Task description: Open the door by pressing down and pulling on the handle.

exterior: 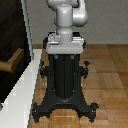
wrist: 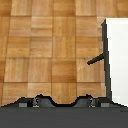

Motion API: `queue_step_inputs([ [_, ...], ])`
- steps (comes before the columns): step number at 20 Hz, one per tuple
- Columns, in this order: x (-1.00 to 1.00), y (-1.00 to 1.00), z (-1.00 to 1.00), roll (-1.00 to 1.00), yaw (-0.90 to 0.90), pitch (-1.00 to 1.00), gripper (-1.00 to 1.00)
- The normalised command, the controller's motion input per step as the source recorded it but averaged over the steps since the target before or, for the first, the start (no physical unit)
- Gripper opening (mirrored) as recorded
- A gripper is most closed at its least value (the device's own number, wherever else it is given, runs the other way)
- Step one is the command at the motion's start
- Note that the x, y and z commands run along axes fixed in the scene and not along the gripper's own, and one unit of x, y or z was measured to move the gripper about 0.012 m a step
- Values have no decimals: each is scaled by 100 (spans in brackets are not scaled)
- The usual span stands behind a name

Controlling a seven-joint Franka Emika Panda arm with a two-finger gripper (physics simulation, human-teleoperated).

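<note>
The door (exterior: 10, 35) is a dark brown-black panel at the exterior view's left, set in a white frame (exterior: 26, 82). The tan handle (exterior: 11, 63) sticks out from it at mid height. In the wrist view a table's side edge shows as a thin dark strip (wrist: 104, 50) beside its white top (wrist: 119, 60), with a table leg as a short dark bar jutting from it over the floor. The grey-white arm (exterior: 67, 17) stands folded above its base. The gripper's fingers show apart at the bottom of the wrist view.
The black robot pedestal (exterior: 65, 75) stands on the wood floor (exterior: 107, 75) to the right of the door in the exterior view. The gripper (wrist: 60, 102) lies along one border of the wrist view.
</note>
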Motion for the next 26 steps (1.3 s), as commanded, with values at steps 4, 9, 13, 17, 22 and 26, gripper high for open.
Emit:
queue_step_inputs([
  [4, 0, 0, 75, 0, 0, 0, 100],
  [9, 0, 0, 80, 0, 0, 0, 100],
  [13, 0, 0, 50, 0, 0, 0, 100],
  [17, 0, -75, 0, 0, 0, 0, 100],
  [22, 0, -60, 0, 0, 0, 0, 100],
  [26, 0, -50, 0, 0, 0, 0, 100],
])
